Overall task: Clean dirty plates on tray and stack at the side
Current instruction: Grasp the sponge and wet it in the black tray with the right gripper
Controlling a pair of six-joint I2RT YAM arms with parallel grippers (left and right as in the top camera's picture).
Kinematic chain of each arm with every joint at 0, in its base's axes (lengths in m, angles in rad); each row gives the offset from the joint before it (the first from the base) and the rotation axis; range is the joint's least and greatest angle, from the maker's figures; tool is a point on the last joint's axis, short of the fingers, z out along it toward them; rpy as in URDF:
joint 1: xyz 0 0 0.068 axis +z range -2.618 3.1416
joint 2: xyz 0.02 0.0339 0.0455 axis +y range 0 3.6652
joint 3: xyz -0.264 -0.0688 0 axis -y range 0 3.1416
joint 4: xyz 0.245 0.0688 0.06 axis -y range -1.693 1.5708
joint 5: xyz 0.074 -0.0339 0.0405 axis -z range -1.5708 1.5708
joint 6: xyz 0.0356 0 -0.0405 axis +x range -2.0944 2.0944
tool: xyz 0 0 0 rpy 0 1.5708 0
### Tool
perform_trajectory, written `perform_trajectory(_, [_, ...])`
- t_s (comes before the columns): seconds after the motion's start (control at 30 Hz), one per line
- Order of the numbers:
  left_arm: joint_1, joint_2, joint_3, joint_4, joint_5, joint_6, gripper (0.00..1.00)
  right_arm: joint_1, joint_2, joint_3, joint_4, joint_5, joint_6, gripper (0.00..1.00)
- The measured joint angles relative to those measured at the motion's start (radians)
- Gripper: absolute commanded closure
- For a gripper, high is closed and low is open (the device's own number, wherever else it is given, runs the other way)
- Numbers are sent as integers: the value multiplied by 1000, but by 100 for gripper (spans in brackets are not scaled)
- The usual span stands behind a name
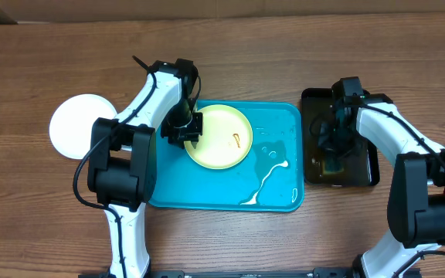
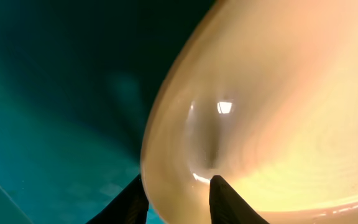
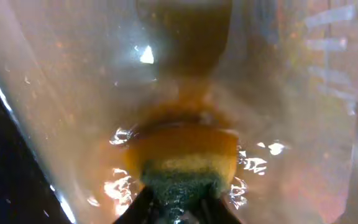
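**Scrub step: sponge pickup**

Right jaws clench the sponge (image 3: 182, 165) in the black basin (image 1: 307, 154). Left jaws straddle the rim of the yellow-green plate (image 1: 221, 143) on the tray (image 1: 199, 189); clamped or not, cannot tell. Next: bring sponge to its smear (image 1: 239, 140).

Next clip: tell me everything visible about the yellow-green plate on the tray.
The yellow-green plate is round, shallow and glossy, like glazed ceramic or plastic. A small reddish-brown smear sits right of its centre, so it is not yet clean. It lies open side up on the left half of the turquoise tray. The left gripper is at its left rim, jaws straddling the edge; how firmly they pinch is unclear.
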Motion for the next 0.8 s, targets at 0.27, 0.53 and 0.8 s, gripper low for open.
perform_trajectory(0.27, [2,0,0,45,-50,-1,60,0,0,14,-76,0,-3,0])
perform_trajectory(0.53, [2,0,0,72,-83,0,60,4,0,11,-174,-58,-6,65])
perform_trajectory(0.8, [2,0,0,101,-87,-1,60,5,0,-21,-158,-60,-2,37])
